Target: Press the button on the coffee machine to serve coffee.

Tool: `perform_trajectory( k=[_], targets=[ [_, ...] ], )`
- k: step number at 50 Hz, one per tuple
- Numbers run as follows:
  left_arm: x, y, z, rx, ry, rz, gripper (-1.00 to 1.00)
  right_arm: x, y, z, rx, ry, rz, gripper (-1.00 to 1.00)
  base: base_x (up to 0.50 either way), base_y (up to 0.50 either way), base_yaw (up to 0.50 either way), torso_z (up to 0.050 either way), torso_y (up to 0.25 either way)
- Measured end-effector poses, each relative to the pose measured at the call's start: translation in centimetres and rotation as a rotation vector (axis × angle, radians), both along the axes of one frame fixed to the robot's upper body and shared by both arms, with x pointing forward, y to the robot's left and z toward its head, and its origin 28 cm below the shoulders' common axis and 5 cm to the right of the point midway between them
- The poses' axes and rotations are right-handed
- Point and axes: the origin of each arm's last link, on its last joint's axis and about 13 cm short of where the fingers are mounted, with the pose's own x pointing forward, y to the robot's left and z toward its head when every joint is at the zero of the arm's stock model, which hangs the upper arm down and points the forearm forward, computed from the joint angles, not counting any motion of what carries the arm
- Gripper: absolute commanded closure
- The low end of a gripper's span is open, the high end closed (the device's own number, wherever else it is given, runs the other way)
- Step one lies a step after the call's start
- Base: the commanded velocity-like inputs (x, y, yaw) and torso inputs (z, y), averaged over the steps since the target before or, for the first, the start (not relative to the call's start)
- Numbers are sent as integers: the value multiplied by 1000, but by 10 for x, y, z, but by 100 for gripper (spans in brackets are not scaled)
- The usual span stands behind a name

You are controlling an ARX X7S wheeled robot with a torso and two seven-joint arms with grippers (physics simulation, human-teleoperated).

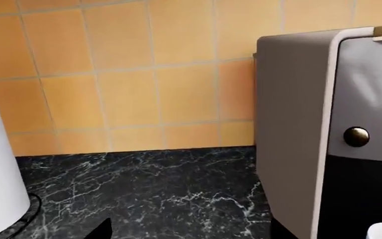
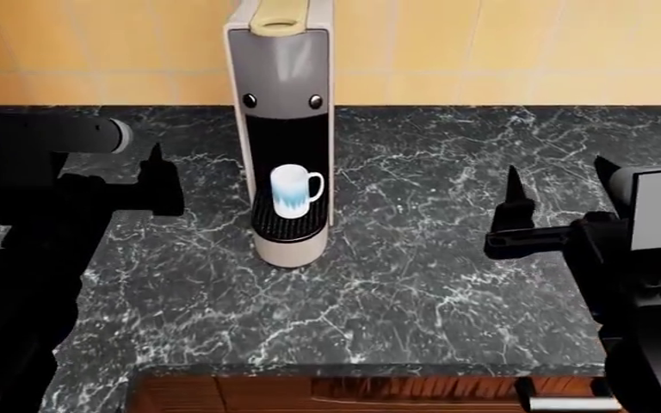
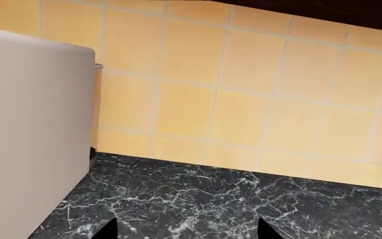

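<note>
Coffee machine (image 2: 288,129) stands between both jaws, touching neither.

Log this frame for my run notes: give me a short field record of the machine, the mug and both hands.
coffee machine: upright on the black marble counter, against the tiled wall
buttons: two, small and dark, on its front above the recess; left one
mug: white, on the drip tray inside the recess
left hand: left of the machine, not touching
right hand: open, further off, empty
</note>
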Motion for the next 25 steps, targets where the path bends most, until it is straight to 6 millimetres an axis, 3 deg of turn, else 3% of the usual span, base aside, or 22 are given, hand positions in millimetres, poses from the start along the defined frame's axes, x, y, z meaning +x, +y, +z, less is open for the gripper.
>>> perform_trajectory(
  k=[11, 25],
  targets=[
    [0, 1, 0, 1, 3, -1, -100, 0, 0, -2, 9, 5, 5, -100, 403, 59, 0, 0, 1],
    [1, 3, 0, 1, 5, 7, -100, 1, 2, -4, 16, 13, 14, -100, 223, 22, 0, 0, 1]
  ],
)
